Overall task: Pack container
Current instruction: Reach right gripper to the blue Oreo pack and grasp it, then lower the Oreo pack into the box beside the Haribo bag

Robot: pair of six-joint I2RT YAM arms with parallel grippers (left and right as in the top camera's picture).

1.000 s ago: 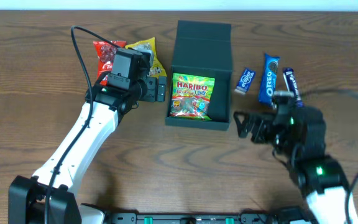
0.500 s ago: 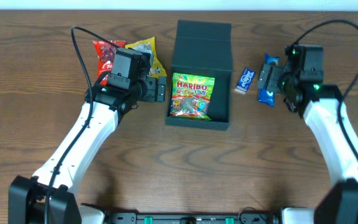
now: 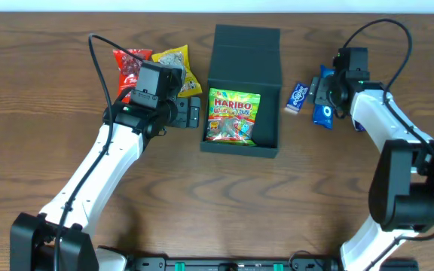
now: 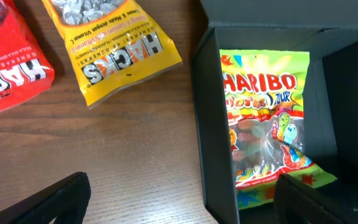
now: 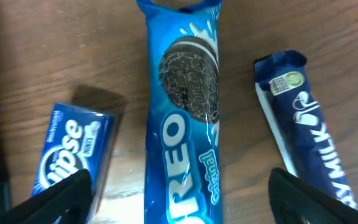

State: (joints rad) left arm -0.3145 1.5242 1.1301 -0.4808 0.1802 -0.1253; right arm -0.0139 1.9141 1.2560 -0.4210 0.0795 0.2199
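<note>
My right gripper [image 5: 182, 200] hangs over the Oreo roll [image 5: 182, 118], right of the container [image 3: 239, 149], jaws wide apart, one each side of the roll, touching nothing. Risk, as I judge it: jaws land on the mint box [image 5: 73, 149] at left or the milk bar [image 5: 303, 124] at right & drag them; or an off-centre grip lets the long roll tip & catch the container rim. My left gripper [image 4: 185, 199], by the container's left wall, is spread too, empty. Haribo bag [image 3: 233, 114] already inside
</note>
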